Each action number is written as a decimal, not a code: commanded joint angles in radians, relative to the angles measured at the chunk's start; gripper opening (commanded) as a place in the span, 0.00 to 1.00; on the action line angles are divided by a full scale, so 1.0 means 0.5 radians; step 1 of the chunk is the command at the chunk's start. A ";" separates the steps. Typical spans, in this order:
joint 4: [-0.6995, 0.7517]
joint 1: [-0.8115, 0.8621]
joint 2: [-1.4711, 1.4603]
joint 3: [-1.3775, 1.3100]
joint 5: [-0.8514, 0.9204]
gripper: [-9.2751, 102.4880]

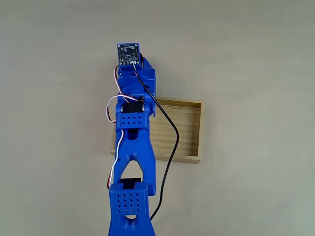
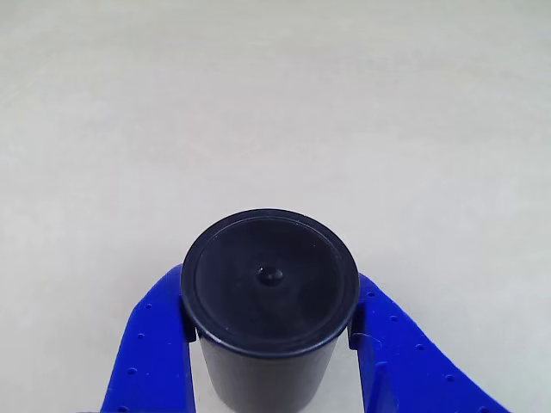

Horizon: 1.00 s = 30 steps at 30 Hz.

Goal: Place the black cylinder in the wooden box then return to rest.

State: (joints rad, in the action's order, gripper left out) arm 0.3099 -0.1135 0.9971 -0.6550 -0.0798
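Since the hand [image 2: 269, 331] pinches the cylinder [image 2: 269, 284] only by its sides between two blue fingers [image 2: 155, 344] over bare bench [image 2: 275, 103], with the box [image 1: 187, 130] behind it near the arm [image 1: 133, 147], a loose grip could drop it short.

Black cylinder [image 2: 269, 288] stands upright, round top facing camera, tiny bump in middle of top. Blue gripper [image 2: 269, 331] squeezes it, one finger [image 2: 151, 348] on left side, other on right side, both touching. Pale table [image 2: 275, 103] behind.
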 commanded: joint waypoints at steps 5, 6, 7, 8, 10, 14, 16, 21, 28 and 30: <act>-0.080 0.009 -0.666 -0.055 0.061 0.25; -0.086 0.006 -0.699 -0.034 0.074 0.25; -0.095 0.003 -0.739 0.003 0.083 0.25; -0.098 0.003 -0.782 0.046 0.083 0.25; -0.101 0.000 -0.871 0.156 0.083 0.25; -0.110 0.000 -1.058 0.393 0.080 0.25; -0.114 0.000 -1.150 0.512 0.083 0.25; -0.153 0.000 -1.417 0.831 0.074 0.25; -0.236 0.012 -1.773 1.261 0.067 0.25; -0.249 0.025 -1.868 1.374 0.067 0.25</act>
State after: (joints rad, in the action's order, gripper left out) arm 0.2316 -0.1135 0.3129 -0.0092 -0.0506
